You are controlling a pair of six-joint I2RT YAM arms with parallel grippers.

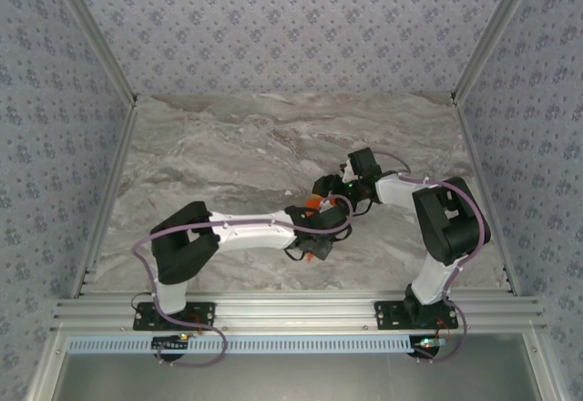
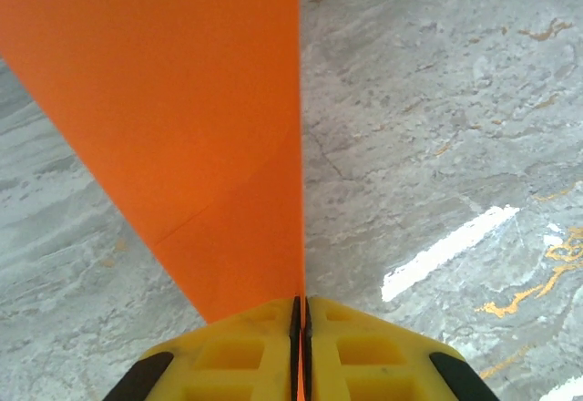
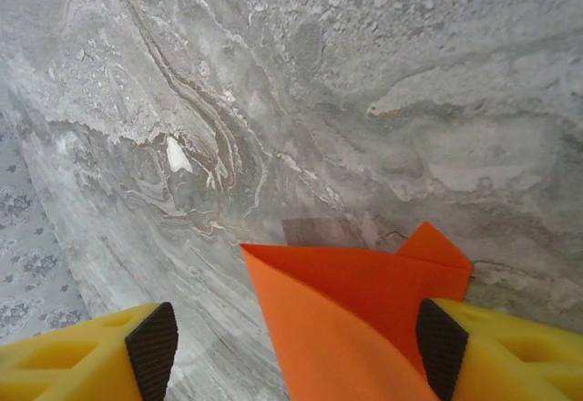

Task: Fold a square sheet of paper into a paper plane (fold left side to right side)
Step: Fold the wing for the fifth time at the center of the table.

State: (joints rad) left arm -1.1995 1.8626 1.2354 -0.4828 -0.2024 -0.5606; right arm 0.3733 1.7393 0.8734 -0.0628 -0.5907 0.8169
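While left fingers (image 2: pixel 228 355) clamp paper (image 2: pixel 182 100) edge, right fingers (image 3: pixel 82 360) stand apart, folded paper between them; bench (image 2: pixel 437 100) beneath.

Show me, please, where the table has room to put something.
The marble table is bare along the back wall and beside both side rails. Crowded centre-front, where the left pincer and right pincer meet at the orange paper.

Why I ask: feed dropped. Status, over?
Left gripper shut on orange paper. Right gripper open, paper between its fingers. No obstruction seen.
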